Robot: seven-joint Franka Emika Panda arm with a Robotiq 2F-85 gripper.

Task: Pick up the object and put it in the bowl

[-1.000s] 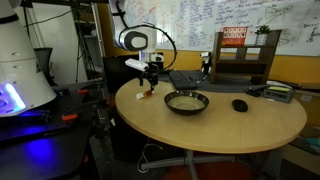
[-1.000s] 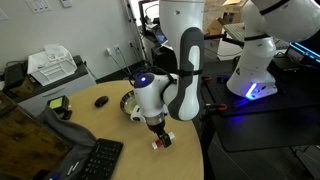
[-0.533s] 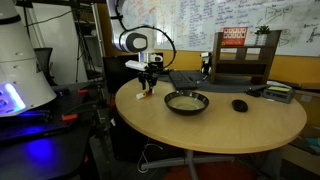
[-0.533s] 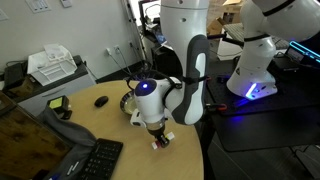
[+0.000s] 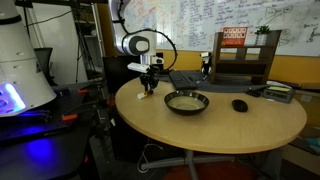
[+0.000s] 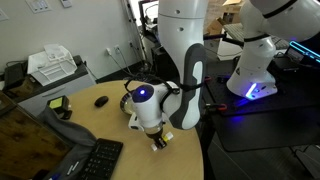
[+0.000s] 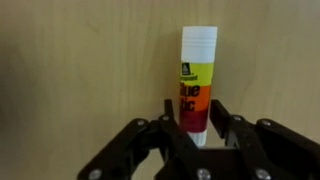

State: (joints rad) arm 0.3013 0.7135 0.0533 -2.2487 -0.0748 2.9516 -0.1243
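Gripper w/ jaws close either side of glue stick (not clamped yet), bowl nearby

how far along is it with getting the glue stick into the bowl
Done: the gripper sits low over the table, fingers either side of the glue stick. In hand: the grasp; it is not clamped yet. Left: lifting the stick, carrying it to the bowl and releasing it.

White arm, black joint band; black angular fingers (pale pivot pins at knuckles).
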